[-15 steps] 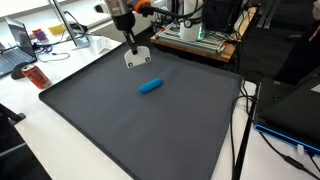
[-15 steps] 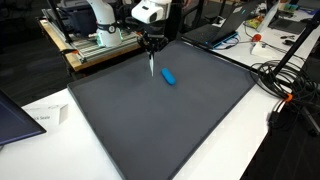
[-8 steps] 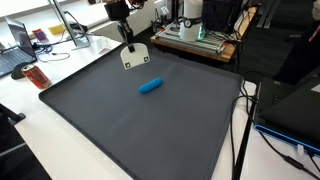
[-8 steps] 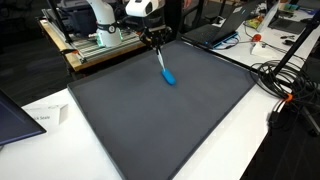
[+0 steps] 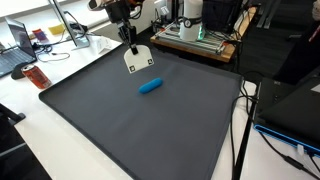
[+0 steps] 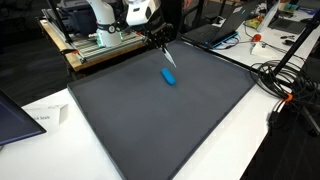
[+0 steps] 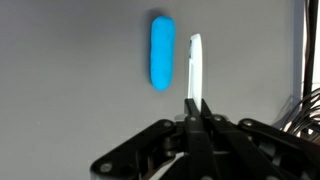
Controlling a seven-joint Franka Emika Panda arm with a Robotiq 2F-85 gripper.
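Tilted since before, white card — clamped in closed gripper — near blue capsule.

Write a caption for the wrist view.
Gripper holds a white flat tool beside a blue capsule on a grey mat.

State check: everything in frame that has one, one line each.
gripper: shut on white card
white card: held by its top edge, hanging tilted, apart from the blue cylinder
blue cylinder: lying on its side on the mat, nothing touching it
dark mat: spread flat
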